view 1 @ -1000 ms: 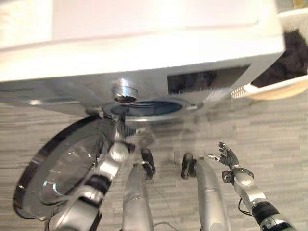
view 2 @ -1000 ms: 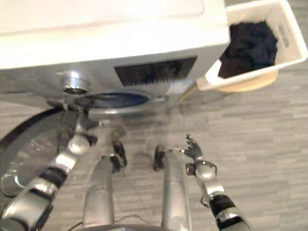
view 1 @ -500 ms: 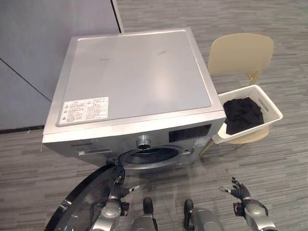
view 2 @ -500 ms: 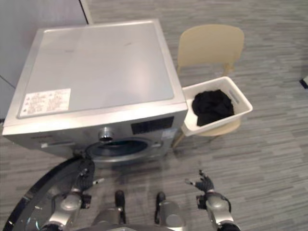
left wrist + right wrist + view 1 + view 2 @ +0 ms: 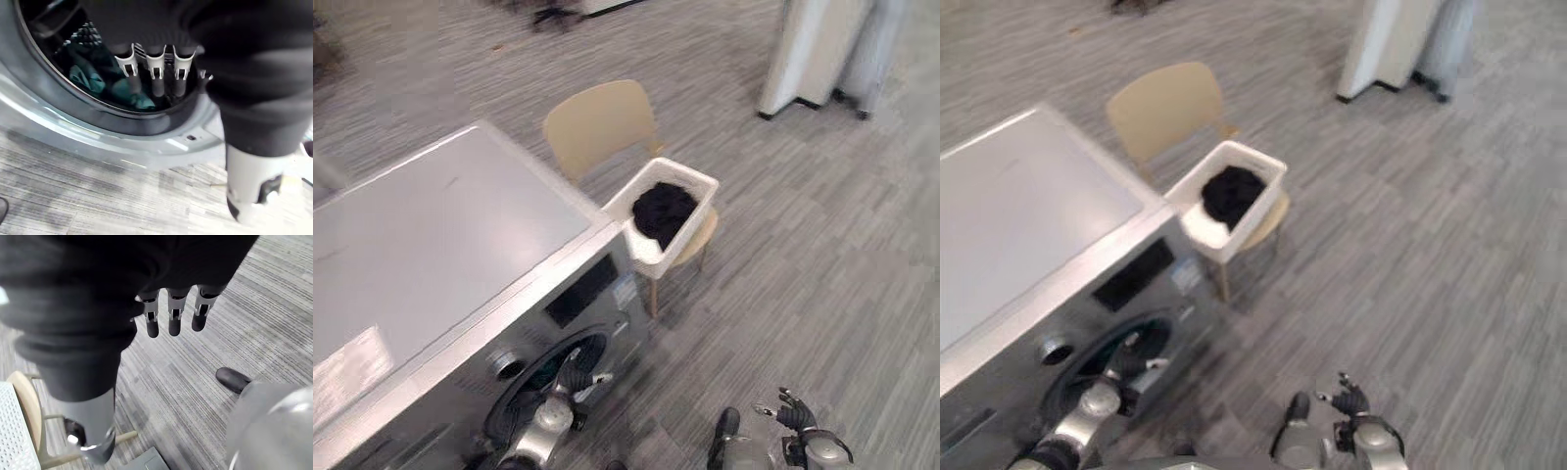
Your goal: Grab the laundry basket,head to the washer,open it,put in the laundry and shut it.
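Washer standing open, basket of dark laundry waiting on the chair.

The left hand is hanging with relaxed fingers before the washer drum mouth, teal cloth lying inside. The right hand is hovering over the floor, fingers loose, gripping nothing. The white laundry basket is sitting on the beige chair just beside the washer, holding the black laundry.

no text, number or sign is legible. a white label sits on the washer top at the 7 o'clock corner; its print cannot be read. the dark panel on the front shows no characters.
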